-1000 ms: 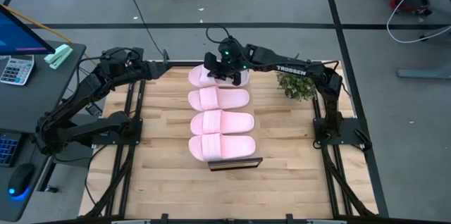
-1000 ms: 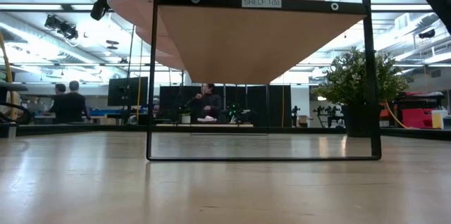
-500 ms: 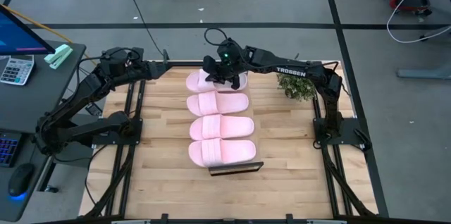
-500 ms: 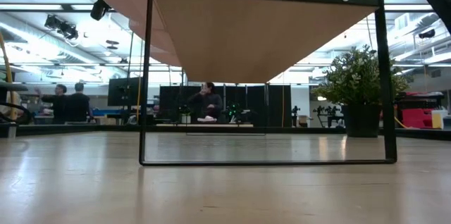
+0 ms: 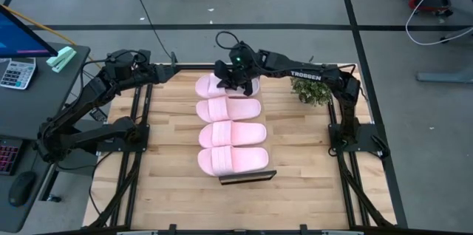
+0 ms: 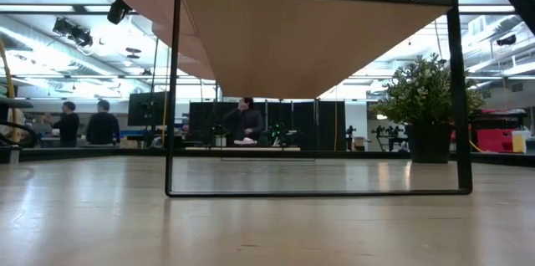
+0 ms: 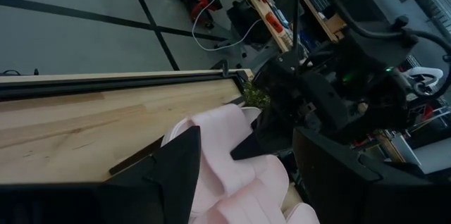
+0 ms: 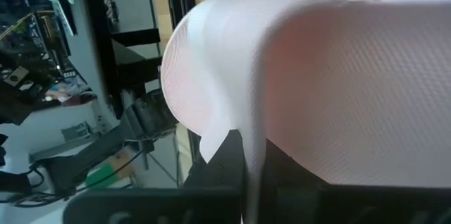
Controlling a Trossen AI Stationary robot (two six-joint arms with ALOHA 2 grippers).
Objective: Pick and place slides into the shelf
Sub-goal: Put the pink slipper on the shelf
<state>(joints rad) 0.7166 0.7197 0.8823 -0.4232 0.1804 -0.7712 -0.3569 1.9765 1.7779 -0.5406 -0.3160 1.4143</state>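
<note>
Gripping far slide (image 5: 211,84), right hand (image 5: 238,81) lowered

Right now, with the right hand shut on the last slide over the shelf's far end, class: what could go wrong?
1. The right hand pinches the farthest slide by a thin part of its foam, so it might slip or land crooked.
2. That slide sits close to the second slide; lowering it could nudge the row.
3. The shelf is narrow, and the slides overhang its side, so a push may tip one off.
</note>
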